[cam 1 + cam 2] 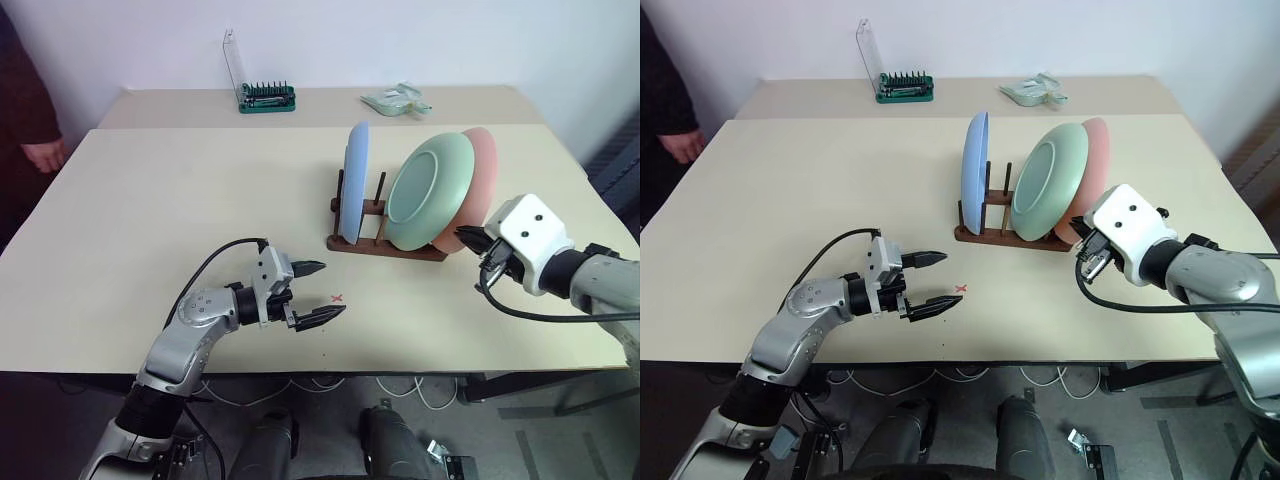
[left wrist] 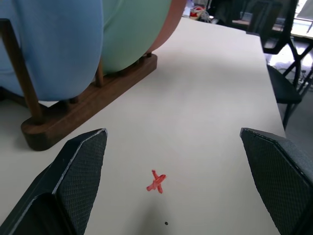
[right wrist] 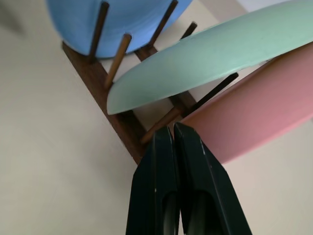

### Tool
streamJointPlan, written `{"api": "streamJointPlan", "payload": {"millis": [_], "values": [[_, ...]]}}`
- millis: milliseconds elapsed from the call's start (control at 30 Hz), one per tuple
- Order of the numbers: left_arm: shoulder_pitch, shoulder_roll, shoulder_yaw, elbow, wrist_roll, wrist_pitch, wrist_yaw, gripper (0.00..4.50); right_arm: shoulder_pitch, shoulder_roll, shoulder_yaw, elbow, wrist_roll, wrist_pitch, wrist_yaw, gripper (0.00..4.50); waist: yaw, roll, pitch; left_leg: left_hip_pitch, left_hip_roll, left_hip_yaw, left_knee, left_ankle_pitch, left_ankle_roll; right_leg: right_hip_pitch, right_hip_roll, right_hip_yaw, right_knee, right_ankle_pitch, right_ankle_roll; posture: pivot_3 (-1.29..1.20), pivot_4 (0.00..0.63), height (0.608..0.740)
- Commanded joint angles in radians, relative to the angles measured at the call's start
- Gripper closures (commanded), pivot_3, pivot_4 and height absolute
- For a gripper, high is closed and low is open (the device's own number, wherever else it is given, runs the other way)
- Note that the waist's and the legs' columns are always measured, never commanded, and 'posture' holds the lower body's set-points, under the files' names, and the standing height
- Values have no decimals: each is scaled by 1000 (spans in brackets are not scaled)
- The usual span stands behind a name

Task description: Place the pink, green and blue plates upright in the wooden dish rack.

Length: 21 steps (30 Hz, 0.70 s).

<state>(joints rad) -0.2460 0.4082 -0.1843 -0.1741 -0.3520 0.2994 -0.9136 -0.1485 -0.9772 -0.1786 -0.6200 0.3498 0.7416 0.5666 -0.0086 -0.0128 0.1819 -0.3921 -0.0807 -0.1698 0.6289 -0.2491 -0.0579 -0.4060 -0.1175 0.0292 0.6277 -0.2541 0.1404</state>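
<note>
In the wooden dish rack (image 1: 385, 245) on the desk (image 1: 180, 200) we see the blue plate (image 1: 355, 180), green plate (image 1: 428, 192) and pink plate (image 1: 480, 165) standing. Our right gripper (image 3: 175, 139) is clenched empty beside the rack; our left gripper (image 1: 318, 292) hangs released near a red cross (image 1: 337, 298).
</note>
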Motion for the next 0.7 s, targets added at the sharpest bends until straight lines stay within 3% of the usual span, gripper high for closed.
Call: {"api": "streamJointPlan", "payload": {"millis": [33, 700], "values": [[6, 2, 13, -63, -13, 12, 20, 0, -47, 17, 7, 9, -24, -49, 6, 4430, -1, 0, 0, 0, 0, 0, 0, 0, 0, 0, 0, 0, 0, 0, 0, 0, 150, 740], [25, 2, 13, -87, -21, 26, 45, 0, -122, 71, 36, -42, -9, -58, 44, 4430, 0, 0, 0, 0, 0, 0, 0, 0, 0, 0, 0, 0, 0, 0, 0, 0, 150, 740]]}}
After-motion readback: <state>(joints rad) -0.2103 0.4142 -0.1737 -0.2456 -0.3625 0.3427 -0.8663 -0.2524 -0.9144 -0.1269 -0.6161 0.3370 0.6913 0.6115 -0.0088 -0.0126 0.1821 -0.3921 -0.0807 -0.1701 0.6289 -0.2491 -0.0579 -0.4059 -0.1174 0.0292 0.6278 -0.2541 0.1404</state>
